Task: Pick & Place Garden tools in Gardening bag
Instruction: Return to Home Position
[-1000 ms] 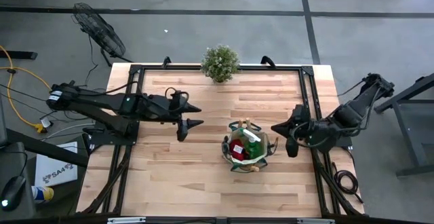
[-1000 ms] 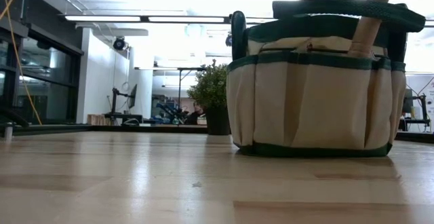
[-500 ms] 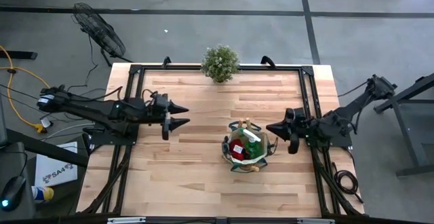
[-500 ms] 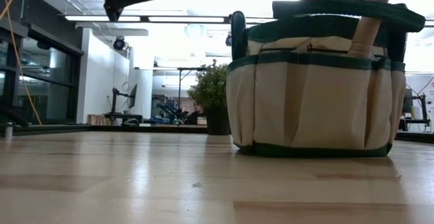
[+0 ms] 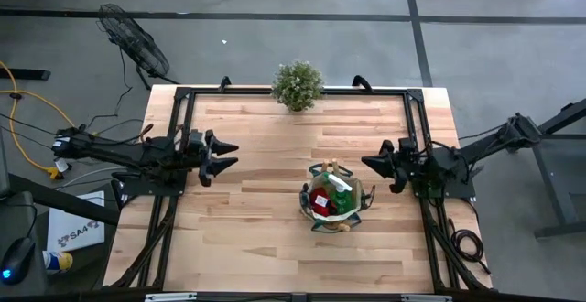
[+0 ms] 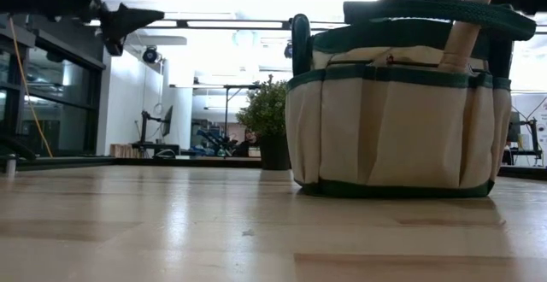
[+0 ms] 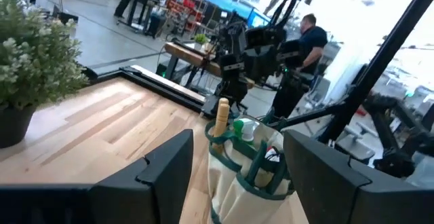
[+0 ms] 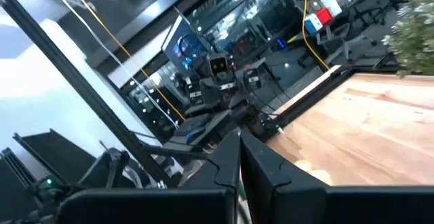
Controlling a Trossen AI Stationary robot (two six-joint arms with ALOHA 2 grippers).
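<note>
The gardening bag (image 5: 334,198) stands upright on the table, right of the middle. In it I see a red glove (image 5: 319,201), a green spray bottle (image 5: 341,197) and a wooden tool handle (image 6: 468,26) sticking up past the rim. The bag also shows in the low view (image 6: 393,120) and the left wrist view (image 7: 244,173). My left gripper (image 5: 234,155) is open and empty, in the air near the table's left edge, pointing at the bag. My right gripper (image 5: 365,163) is shut and empty, just right of the bag and above it.
A bushy potted plant (image 5: 298,84) stands at the middle of the far edge. Black frame rails (image 5: 179,119) run along the left, right and far edges. Bare wood lies left of and in front of the bag. A person (image 7: 313,37) stands in the room beyond the table.
My left gripper has drawn back from the middle of the table toward the left edge, staying empty. My right gripper has stayed next to the bag and shifted a little toward the far edge, while its arm has stretched out to the right. The bag has not moved.
</note>
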